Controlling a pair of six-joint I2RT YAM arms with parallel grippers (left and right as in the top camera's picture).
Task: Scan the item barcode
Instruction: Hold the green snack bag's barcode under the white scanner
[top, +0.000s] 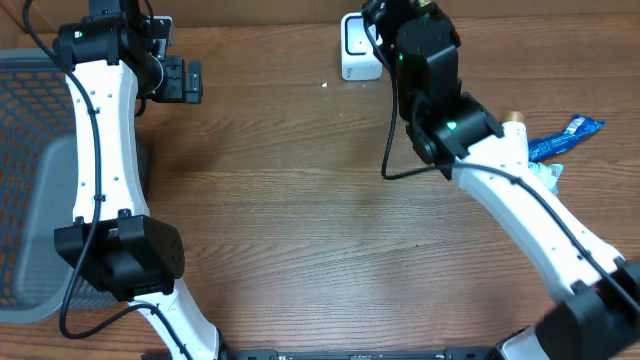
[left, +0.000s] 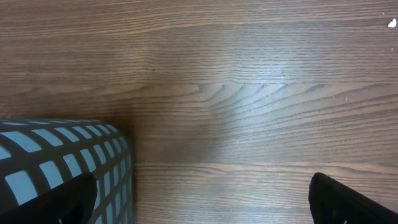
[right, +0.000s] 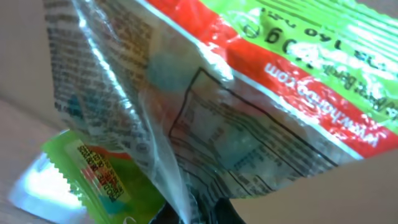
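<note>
Right end effector (right: 199, 213), beside white scanner (top: 358, 48), clamped on snack packet (right: 236, 106); scan judged underway, unconfirmed. Left end effector (left: 205, 202) spread wide, empty.

Alt text: the only print I can read is on the packet (right: 236, 112) that fills my right wrist view, and all of it is upside down.

- **Red band (right: 292, 74):** white letters spell a web address that starts "www." and ends ".com". The middle is too blurred to make out.
- **Green band (right: 336, 31):** at the far right, dark digits read "140". The characters beside them are unclear.
- **Black-outlined box (right: 230, 143):** fine print on the silver part, too blurred to read.
- **Text block (right: 81, 68):** on the left face, also too blurred to read.
- **Small red and yellow label (right: 93, 171):** on the near left, its lettering is illegible.

I can read no text in my overhead or left wrist views.
</note>
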